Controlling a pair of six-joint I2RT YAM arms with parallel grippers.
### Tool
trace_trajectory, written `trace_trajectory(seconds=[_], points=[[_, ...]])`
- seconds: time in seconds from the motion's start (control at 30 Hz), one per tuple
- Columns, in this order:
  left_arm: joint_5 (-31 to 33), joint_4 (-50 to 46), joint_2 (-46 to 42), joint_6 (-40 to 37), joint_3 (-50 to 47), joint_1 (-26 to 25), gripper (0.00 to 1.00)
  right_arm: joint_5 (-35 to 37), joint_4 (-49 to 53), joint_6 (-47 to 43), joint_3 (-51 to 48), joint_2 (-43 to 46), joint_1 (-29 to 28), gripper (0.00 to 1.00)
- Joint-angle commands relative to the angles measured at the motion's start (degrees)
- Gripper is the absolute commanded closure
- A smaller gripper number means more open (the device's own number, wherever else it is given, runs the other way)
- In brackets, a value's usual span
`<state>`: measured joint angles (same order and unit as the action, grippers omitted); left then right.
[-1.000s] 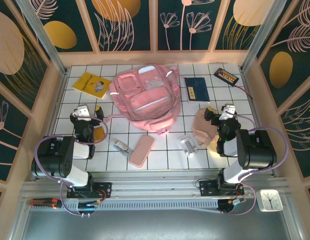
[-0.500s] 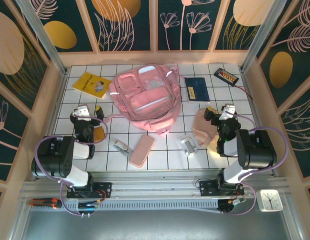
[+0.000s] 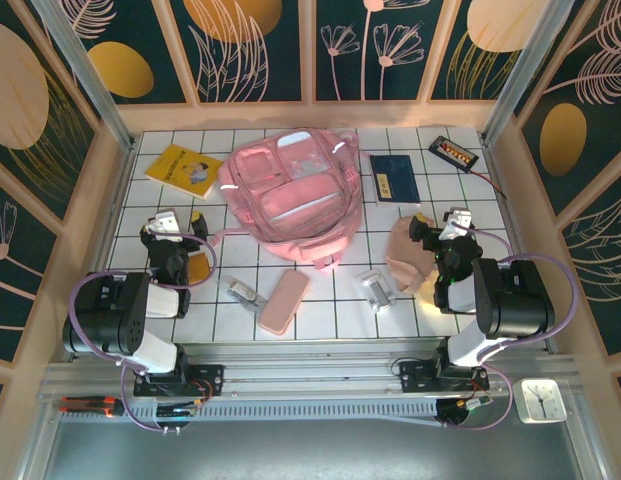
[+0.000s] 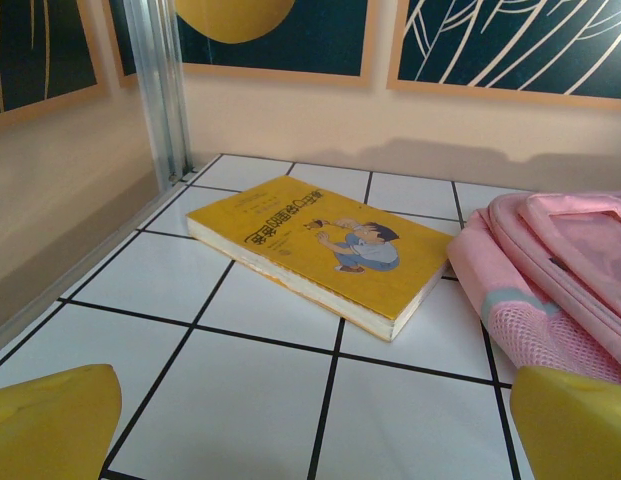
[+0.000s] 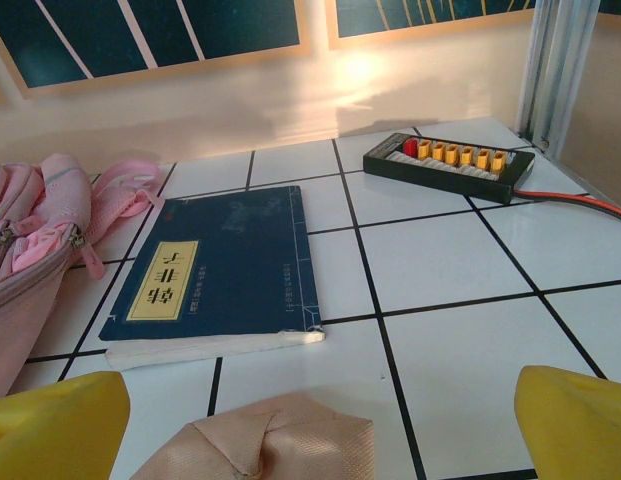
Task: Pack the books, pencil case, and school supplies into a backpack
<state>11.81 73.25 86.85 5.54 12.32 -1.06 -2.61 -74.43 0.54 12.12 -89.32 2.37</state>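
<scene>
Arms crouch folded at the bench's near edge, left tool and right tool both spread wide, empty; backpack lies mid-bench between yellow book and navy book.

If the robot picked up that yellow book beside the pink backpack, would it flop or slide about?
The yellow book looks like a slim paperback, so held by one edge it would probably sag a little. It lies flat on glossy tiles, so a push would likely slide it, not tip it.

Cloth backpack (mesh side), glossy tiles
</scene>
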Motion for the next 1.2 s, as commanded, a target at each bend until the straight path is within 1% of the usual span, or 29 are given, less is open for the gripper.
trace_trajectory(seconds=[0.0,0.1,0.2,0.27,0.3,0.33,0.4,0.43,0.5,0.57,0.63,0.67,0.73,0.8,0.87,0.93,1.0,1.07,1.17], points=[[-0.5,0.9,0.1,-0.2,0.5,0.3,0.01,0.5,-1.9,0.7,0.4,-0.4,0.2,0.01],[-0.5,0.1,-1.5,-0.2,0.4,0.4,0.01,0.9,-1.9,0.7,0.4,0.0,0.0,0.01],[1.5,-4.7,-6.0,0.3,0.6,0.4,0.01,2.8,3.2,1.6,2.1,2.5,0.1,0.01],[4.6,-8.6,-9.5,0.9,0.6,0.4,0.01,3.3,7.6,1.5,3.4,4.9,0.0,0.01],[6.7,-11.9,-11.5,1.6,1.1,0.4,0.01,3.3,9.6,1.5,3.9,6.3,-0.2,0.01],[9.1,-17.8,-13.8,2.5,2.4,0.4,0.01,3.3,11.8,1.5,4.3,7.8,-0.2,0.01],[13.3,-29.6,-17.5,4.7,6.1,0.4,0.01,5.9,15.6,2.3,5.3,11.3,-0.2,0.01],[14.5,-35.2,-19.2,5.4,7.9,0.4,0.01,7.8,19.1,4.3,6.3,13.3,0.0,0.01],[14.5,-42.4,-22.7,6.9,9.9,0.4,0.01,9.8,27.7,9.4,9.3,16.7,1.1,0.01],[12.4,-47.1,-26.9,8.2,11.1,0.4,0.01,10.4,41.1,15.3,14.9,19.5,2.3,0.01],[10.7,-53.1,-30.7,11.3,13.3,0.4,0.01,8.4,57.4,19.1,23.7,19.6,3.9,0.01],[9.7,-55.7,-31.5,12.4,14.8,0.4,0.01,7.5,64.0,20.7,27.4,18.9,4.5,0.01],[5.9,-61.5,-31.9,14.3,18.5,0.4,0.01,1.9,74.9,22.4,35.2,16.8,6.1,0.01],[-0.2,-64.0,-31.8,15.0,21.0,0.4,0.01,-4.4,80.3,22.8,40.0,15.6,6.2,0.01],[-7.1,-66.2,-31.0,16.1,23.4,0.3,0.01,-10.0,82.3,23.6,42.0,15.7,5.8,0.01],[-13.0,-69.7,-28.6,18.0,26.8,0.2,0.01,-15.4,84.9,26.0,44.4,15.2,5.2,0.01],[-17.5,-72.8,-25.8,18.3,29.8,-0.5,0.01,-20.0,86.4,27.3,46.1,14.1,3.7,0.01],[-17.8,-75.5,-23.3,16.5,32.5,-3.6,0.01,-20.6,89.4,28.2,48.6,12.5,0.9,0.01],[-13.7,-80.1,-18.6,11.2,37.2,-11.6,0.01,-21.3,93.2,28.4,52.8,8.8,-4.2,0.02]])
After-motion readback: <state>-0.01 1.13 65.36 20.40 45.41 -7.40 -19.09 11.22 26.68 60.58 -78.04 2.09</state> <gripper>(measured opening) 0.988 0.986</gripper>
